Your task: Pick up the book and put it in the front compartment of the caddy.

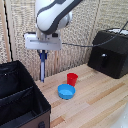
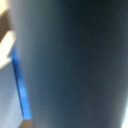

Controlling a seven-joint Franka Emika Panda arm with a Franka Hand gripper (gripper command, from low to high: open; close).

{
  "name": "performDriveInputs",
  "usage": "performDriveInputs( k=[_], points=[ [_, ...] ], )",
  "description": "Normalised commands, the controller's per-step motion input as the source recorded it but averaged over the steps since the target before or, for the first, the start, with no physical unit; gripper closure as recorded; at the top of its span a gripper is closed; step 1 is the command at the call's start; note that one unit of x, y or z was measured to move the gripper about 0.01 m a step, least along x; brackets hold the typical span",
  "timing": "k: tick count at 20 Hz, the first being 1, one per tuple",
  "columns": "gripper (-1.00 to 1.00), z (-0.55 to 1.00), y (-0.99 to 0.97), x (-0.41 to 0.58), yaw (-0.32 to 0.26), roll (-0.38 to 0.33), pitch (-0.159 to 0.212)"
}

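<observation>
Caddy (image 1: 20, 97): black, cut off at frame edge, no readable labels. Appliance (image 1: 111, 52): black, beyond caddy. Book (image 1: 43, 67): navy, hanging upright just beside caddy, clenched by tool (image 1: 43, 51). Blue bowl (image 1: 66, 91), red cup (image 1: 72, 78): on bench (image 1: 95, 105). Wrist view: blurred.

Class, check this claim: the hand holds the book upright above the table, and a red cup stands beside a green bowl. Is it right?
One slip: the bowl is blue, not green, as the exterior view shows. The rest stands: the hand holds the book upright above the table, with the red cup beside the bowl.
</observation>
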Motion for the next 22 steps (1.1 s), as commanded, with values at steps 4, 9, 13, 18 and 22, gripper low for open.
performDriveInputs(
  k=[4, 9, 13, 18, 22],
  points=[
    [1.00, 0.64, 0.08, -0.067, -0.264, 0.121, -0.028],
    [1.00, 0.55, 0.12, -0.052, -0.242, 0.150, -0.004],
    [1.00, 0.46, 0.14, -0.080, -0.218, 0.168, 0.000],
    [1.00, 0.41, 0.18, -0.089, -0.196, 0.169, 0.000],
    [1.00, 0.25, 0.36, -0.101, -0.167, 0.091, 0.022]
  ],
)
